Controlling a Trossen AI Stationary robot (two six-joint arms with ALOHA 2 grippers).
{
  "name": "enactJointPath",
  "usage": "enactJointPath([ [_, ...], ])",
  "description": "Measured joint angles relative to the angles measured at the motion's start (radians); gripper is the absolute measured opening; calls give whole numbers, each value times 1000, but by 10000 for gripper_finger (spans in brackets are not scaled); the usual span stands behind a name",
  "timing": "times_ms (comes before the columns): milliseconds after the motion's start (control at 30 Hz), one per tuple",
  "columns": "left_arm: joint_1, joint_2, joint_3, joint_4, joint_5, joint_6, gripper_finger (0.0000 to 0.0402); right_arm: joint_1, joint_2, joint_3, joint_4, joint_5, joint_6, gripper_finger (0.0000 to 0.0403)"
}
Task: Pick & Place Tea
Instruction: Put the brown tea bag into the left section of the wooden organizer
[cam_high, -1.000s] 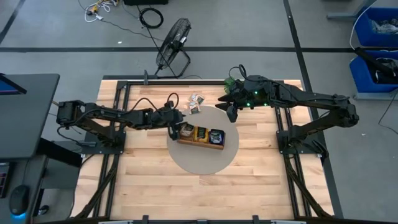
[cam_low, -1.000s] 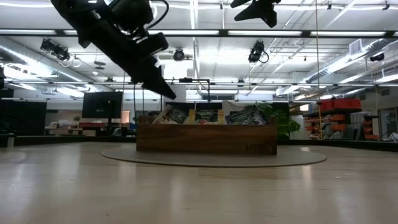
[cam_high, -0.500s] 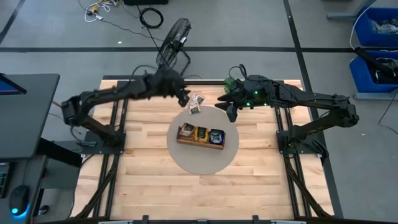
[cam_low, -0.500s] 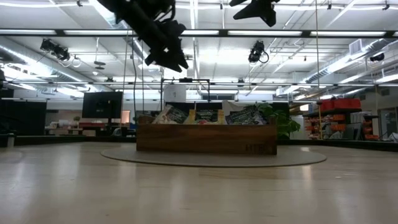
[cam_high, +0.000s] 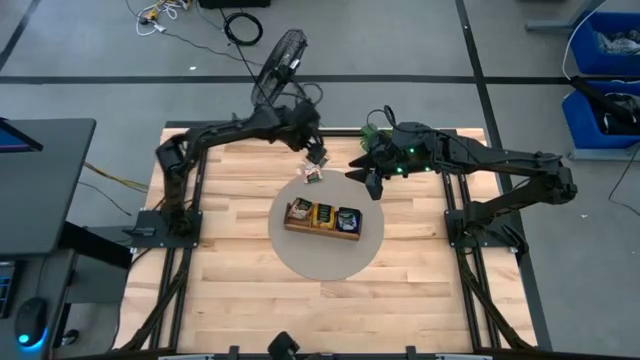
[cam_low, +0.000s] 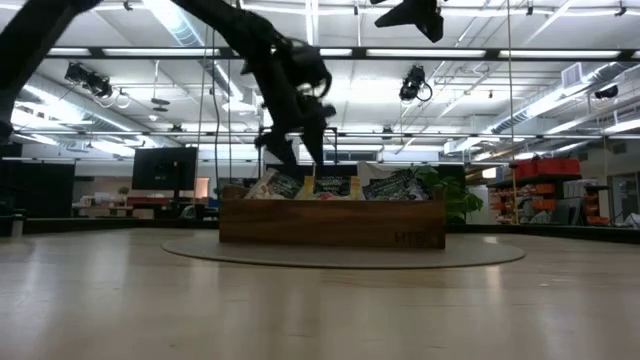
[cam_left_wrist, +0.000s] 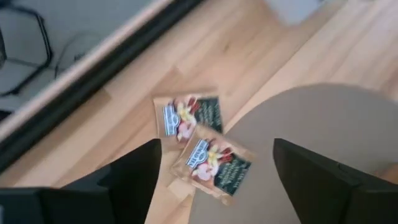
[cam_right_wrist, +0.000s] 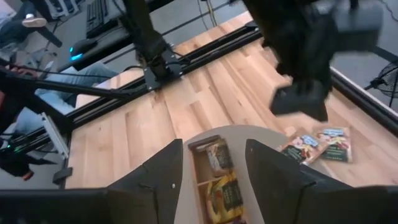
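The wooden bench (cam_high: 230, 290) carried a round grey mat (cam_high: 310, 262) at its middle, and on that mat sat a long wooden tray (cam_high: 322, 231) with three compartments. Each compartment held tea packets (cam_high: 323, 213), standing up above the tray wall in the low view (cam_low: 313, 185).

The left arm (cam_high: 215, 135) reached across the far part of the bench, and its left claw (cam_high: 316, 157) hovered above two loose packets (cam_high: 313, 175). Its fingers (cam_left_wrist: 134, 177) stood wide apart with nothing between them. In the left wrist view those two packets (cam_left_wrist: 199, 140) lay flat just beyond the fingers, overlapping each other: one (cam_left_wrist: 186, 115) on bare wood, the other (cam_left_wrist: 214, 165) partly on the mat's edge. Both bore dark green fields with a pale label.

The right arm (cam_high: 490, 165) waited over the far right part of the bench, its right claw (cam_high: 372, 182) raised above the mat's far edge, near the tray. Its fingers (cam_right_wrist: 163, 177) were parted and empty. The right wrist view looked down on the tray (cam_right_wrist: 214, 171) and showed the same two loose packets (cam_right_wrist: 317, 143) lying beside the mat, under the left claw (cam_right_wrist: 298, 99).
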Motion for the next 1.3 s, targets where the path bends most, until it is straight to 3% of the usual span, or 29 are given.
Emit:
enactJointPath([
  [400,-2,173,3,-39,-6,-90,319,64,0,0,-11,11,1,183],
  [733,-5,192,-62,-10,19,-219,319,70,0,0,-9,13,1,183],
  [1000,16,209,-93,92,154,-332,319,70,0,0,-8,19,3,183],
  [1300,16,238,-89,100,172,-332,308,71,0,0,-8,20,13,183],
])
